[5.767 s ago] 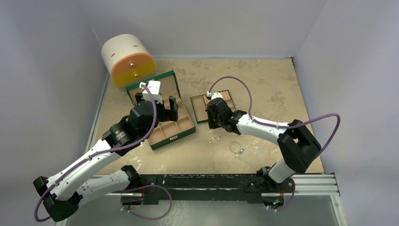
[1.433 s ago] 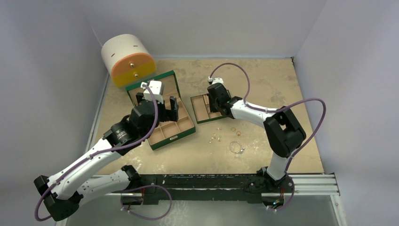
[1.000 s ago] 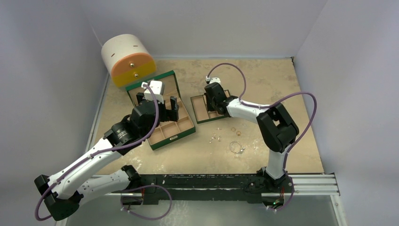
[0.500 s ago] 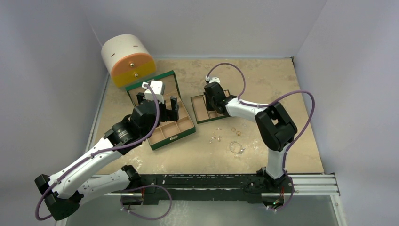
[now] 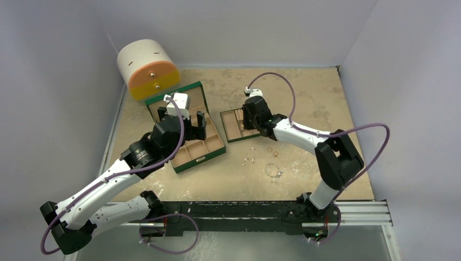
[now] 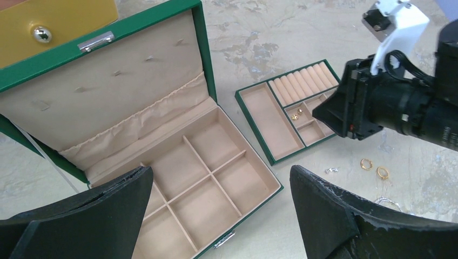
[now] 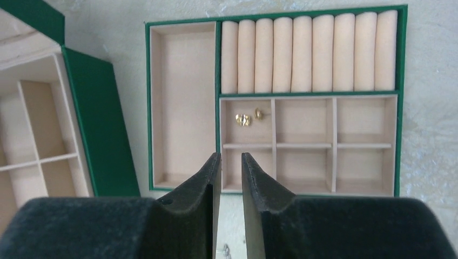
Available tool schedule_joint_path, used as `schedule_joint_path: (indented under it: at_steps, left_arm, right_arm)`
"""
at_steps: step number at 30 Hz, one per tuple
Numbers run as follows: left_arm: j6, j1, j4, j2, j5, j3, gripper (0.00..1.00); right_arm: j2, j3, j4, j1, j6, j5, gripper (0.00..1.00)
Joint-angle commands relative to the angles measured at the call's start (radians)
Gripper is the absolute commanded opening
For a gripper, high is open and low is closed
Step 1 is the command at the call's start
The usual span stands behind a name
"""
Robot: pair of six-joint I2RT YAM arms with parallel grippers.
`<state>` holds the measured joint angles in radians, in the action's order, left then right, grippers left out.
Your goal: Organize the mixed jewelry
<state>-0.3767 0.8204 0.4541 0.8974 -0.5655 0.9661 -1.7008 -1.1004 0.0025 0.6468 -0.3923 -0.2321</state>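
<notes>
End effector on right [image 7: 230,157] slightly ajar above green tray [image 7: 183,108], empty; left end effector [image 6: 220,171] wide, empty.

Pale grey walls [image 5: 234,32], beige marbled tabletop [image 5: 315,92]; soft even light

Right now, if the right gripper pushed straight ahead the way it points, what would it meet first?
Probably the green insert tray: the right gripper, jaws slightly apart and empty, points down at its small compartments near the gold earrings. Depth is unclear.

Marbled table [image 5: 315,92] bears green box [image 5: 209,145], tray [image 5: 232,126], round case [image 5: 147,68], seemingly loose rings [image 5: 269,149].
</notes>
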Motion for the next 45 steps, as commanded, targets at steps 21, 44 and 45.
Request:
schedule_joint_path:
  at_steps: [21,44,45]
  left_arm:
    - [0.011,0.000,-0.018,0.001,-0.002,0.047,0.98]
    - [0.012,-0.002,-0.018,0.005,0.005,0.047,0.98]
    - [0.012,-0.002,-0.018,0.006,0.005,0.047,0.98]
  right_arm:
    - [0.414,0.330,-0.140,-0.005,-0.120,0.015,0.33]
    - [0.308,0.463,-0.007,0.086,-0.289,0.088,0.36]
    - [0.306,0.466,-0.007,0.089,-0.293,0.083,0.36]
